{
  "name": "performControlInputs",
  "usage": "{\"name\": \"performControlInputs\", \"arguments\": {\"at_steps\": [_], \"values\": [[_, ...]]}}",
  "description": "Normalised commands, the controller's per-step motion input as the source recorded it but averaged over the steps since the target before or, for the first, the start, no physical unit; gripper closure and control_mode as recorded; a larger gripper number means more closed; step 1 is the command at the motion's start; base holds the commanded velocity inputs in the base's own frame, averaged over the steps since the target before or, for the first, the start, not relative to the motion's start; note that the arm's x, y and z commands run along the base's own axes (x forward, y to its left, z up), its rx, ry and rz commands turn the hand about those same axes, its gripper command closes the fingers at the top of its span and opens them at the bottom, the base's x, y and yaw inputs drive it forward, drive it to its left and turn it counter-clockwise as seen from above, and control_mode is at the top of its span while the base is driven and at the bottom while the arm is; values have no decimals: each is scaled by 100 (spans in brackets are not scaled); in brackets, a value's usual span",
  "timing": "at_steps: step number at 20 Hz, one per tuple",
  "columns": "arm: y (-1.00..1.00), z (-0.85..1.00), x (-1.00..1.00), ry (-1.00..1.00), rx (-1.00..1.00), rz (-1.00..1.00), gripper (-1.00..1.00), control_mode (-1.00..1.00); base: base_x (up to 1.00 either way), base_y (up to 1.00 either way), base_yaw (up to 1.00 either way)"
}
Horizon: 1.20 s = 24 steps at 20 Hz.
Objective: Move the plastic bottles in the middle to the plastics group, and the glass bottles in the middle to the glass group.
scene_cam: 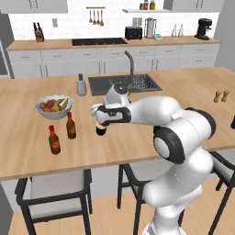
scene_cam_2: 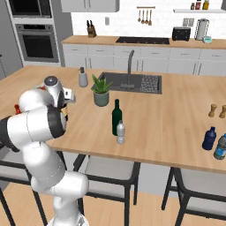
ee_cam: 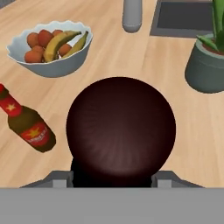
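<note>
The end effector (scene_cam: 102,120) grips the near-black wine bottle (ee_cam: 120,131), held above the tabletop (scene_cam: 137,137) with its long axis running along the hand, so the hand view looks onto its round dark end. Just left stand two brown red-labelled bottles (scene_cam: 54,140), upright, near the front edge. Farther right, the dark green bottle (scene_cam_2: 116,116) and small clear bottle (scene_cam_2: 120,132) stand upright, just beside each other.

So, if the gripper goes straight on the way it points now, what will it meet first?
The dark bottle that the gripper holds sits right in that line. Past it comes the wooden counter, probably next. How near the bottle's base is to it is unclear.
</note>
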Motion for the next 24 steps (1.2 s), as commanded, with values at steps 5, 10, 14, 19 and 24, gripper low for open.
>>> {"name": "performControlInputs", "arguments": {"at_steps": [5,10,14,19,24], "values": [[26,-11,6,0,3,7,100,-100,0,0,0],[47,0,41,1,0,1,100,-100,0,0,0],[37,0,26,13,0,1,100,-100,0,0,0],[24,0,29,17,-4,0,100,-100,0,0,0],[7,-2,14,4,-3,0,100,-100,0,0,0]]}}
